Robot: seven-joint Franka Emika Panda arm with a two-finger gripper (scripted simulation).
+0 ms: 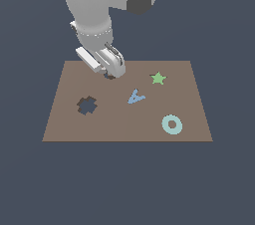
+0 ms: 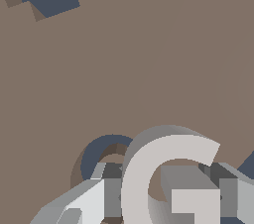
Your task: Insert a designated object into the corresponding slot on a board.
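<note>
The G-shaped block (image 2: 149, 178) was seen in the wrist view between the gripper (image 2: 163, 196) fingers (image 2: 89, 203), which were closed narrowly on its flanks. It was held just above the G-shaped slot (image 2: 101, 148) and offset from it, with part of the dark cutout still showing beside the letter. In the exterior view the gripper (image 1: 110, 72) stood over the board (image 1: 124, 124) near the middle of its far edge, and the slot (image 1: 109, 76) was mostly hidden beneath it. The cross-shaped cutout (image 1: 86, 105) lay towards the board's left edge (exterior view's left).

The block was judged rigid, light and smooth-sided (some slip risk). Hold was best kept across the flat outer sides, so that the letter stayed level for insertion.
</note>
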